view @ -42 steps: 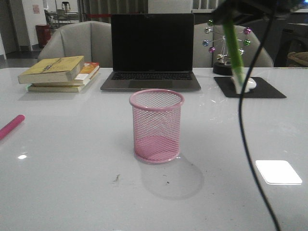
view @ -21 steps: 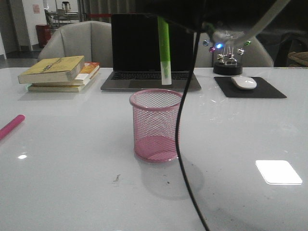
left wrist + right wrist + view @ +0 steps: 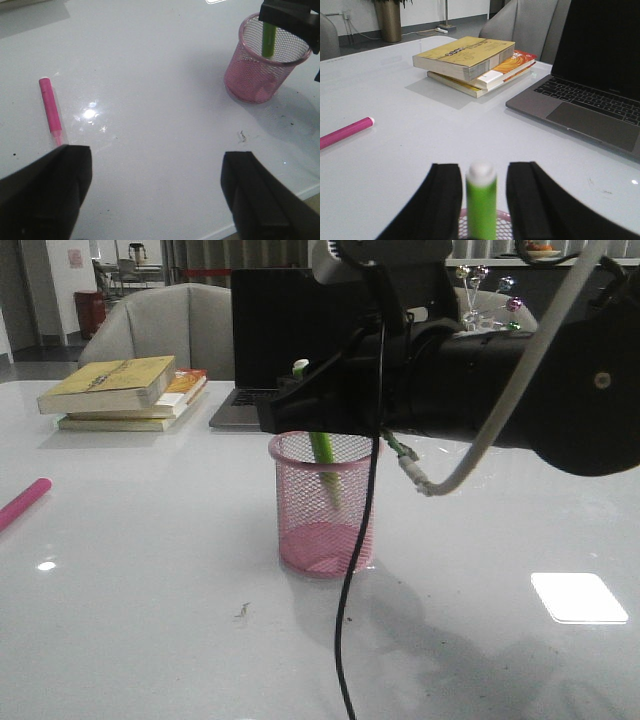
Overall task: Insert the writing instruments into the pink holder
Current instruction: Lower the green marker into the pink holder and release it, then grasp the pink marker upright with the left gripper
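The pink holder (image 3: 325, 502) stands upright mid-table, also seen from the left wrist (image 3: 260, 75) and as a strip of rim (image 3: 501, 216). Inside it the lime green marker (image 3: 322, 455) leans, pale cap up (image 3: 481, 205). My right gripper (image 3: 482, 176) hovers just above the rim, open, with a gap on each side of the marker; its dark body (image 3: 300, 402) hides only part of the rim. The magenta marker (image 3: 22, 502) lies flat at the far left (image 3: 50, 102). My left gripper (image 3: 157, 160) hangs open over bare table, to the right of that marker.
A stack of books (image 3: 125, 392) and an open laptop (image 3: 300, 350) sit at the back, behind the cup. The right arm's black cable (image 3: 350, 580) hangs down in front of the cup. A bright light patch (image 3: 578, 597) lies on the table's right.
My right arm swung left from the mouse pad to above the cup and came down. The green marker went from hanging high to standing inside the cup, with the jaws now apart from it.
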You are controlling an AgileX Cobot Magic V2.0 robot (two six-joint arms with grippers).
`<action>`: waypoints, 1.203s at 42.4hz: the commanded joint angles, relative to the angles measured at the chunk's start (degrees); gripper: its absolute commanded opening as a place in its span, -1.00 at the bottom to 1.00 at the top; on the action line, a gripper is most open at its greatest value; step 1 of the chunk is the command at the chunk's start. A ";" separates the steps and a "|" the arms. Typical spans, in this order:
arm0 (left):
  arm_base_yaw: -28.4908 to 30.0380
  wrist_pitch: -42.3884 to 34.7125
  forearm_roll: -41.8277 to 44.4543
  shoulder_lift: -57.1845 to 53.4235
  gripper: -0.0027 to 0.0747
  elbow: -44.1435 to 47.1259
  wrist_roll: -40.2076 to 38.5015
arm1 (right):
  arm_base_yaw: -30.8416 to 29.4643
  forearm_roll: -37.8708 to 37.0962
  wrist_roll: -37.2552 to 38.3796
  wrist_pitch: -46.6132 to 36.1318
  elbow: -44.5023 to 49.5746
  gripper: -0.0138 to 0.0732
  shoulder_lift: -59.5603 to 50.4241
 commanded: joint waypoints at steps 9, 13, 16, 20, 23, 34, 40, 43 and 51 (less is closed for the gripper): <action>-0.54 -4.41 -0.32 -0.49 0.57 -1.72 -0.03 | 0.05 -0.95 -0.33 6.71 -1.53 0.38 -13.04; -0.54 -4.41 -0.32 -0.49 0.57 -1.72 -0.03 | 0.05 -0.95 -0.33 19.35 -1.53 0.38 -19.96; -0.54 -4.41 -0.32 -0.49 0.57 -1.72 -0.03 | 0.05 -0.95 -0.33 29.95 -1.53 0.36 -25.31; -0.54 -4.41 -0.32 -0.49 0.57 -1.72 -0.03 | -0.01 -0.95 -0.38 44.23 -1.53 0.34 -32.49; -0.54 -4.41 -0.32 -0.49 0.57 -1.72 -0.03 | -0.01 -1.02 -0.45 53.34 -1.53 0.34 -36.47; -0.54 -4.41 -0.32 -0.49 0.57 -1.72 -0.03 | -0.01 -1.33 -0.31 78.81 -1.53 0.34 -45.74; -0.54 -4.41 -0.32 -0.49 0.57 -1.72 -0.03 | -0.01 -0.05 0.63 85.70 -1.53 0.34 -48.50; -0.54 -4.41 -0.32 -0.49 0.57 -1.72 -0.03 | -0.01 0.12 1.98 86.71 -1.53 0.34 -49.70; 1.10 -3.62 0.14 -0.08 0.57 -2.15 -3.89 | -0.01 0.12 2.23 89.44 -1.45 0.34 -53.70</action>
